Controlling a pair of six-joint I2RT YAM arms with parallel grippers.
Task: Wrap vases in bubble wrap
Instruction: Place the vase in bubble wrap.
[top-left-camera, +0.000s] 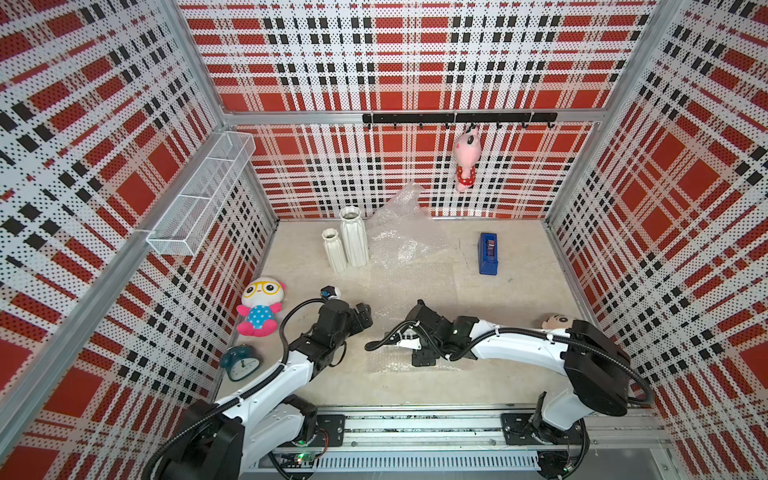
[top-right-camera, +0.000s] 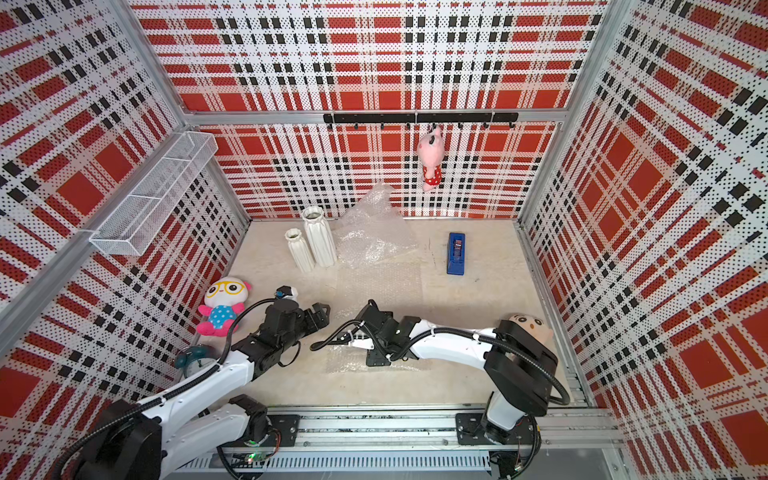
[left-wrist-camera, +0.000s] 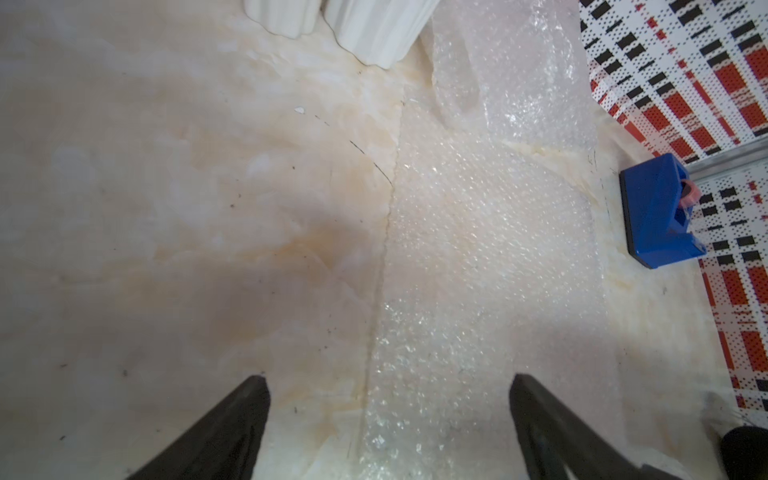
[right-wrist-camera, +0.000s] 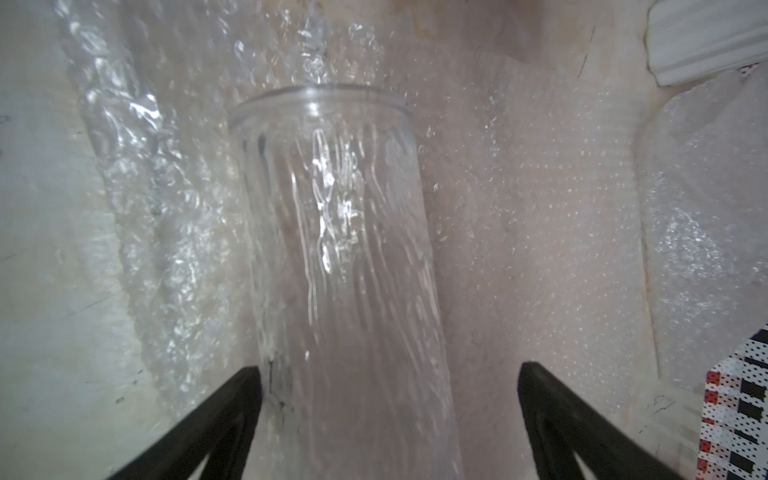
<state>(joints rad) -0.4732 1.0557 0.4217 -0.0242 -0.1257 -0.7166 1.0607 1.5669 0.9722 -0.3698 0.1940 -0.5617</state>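
Observation:
A clear glass vase lies on its side on a flat bubble wrap sheet, rim pointing away from my right gripper. That gripper is open and straddles the vase's lower body; one finger is close against the glass, the other well apart. In both top views the short white ribbed vase and the taller one stand upright at the back left. My left gripper is open and holds nothing, hovering over the flat sheet's edge.
More crumpled bubble wrap is piled against the back wall beside the tall vase. A blue tape dispenser sits at the back right. A plush doll and a teal alarm clock lie along the left wall.

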